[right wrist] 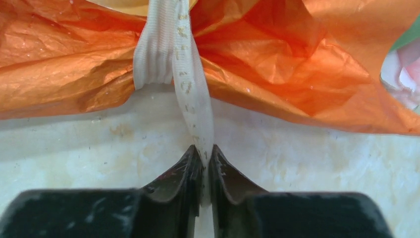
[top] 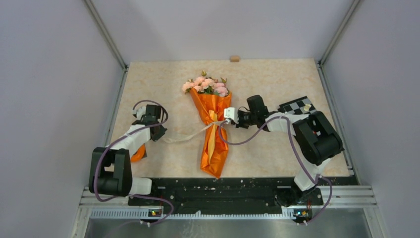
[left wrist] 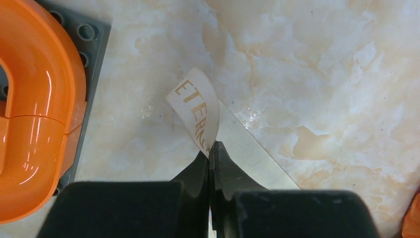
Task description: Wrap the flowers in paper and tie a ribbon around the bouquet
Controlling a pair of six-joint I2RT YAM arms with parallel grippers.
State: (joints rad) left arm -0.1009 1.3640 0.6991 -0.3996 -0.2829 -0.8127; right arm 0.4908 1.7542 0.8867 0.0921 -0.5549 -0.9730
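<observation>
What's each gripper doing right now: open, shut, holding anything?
Left gripper: shut on the ribbon, near its end.
Right gripper: shut on the ribbon, close to the bouquet.

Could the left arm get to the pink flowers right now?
Probably not at once: the left gripper is shut on the ribbon, off to the left of the flowers. Nothing stands between them, so it might reach after letting go.

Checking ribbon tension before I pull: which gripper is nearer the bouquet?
Right. The right gripper pinches the ribbon just right of the bouquet; the left gripper holds the ribbon's other end, well off to the left.
</observation>
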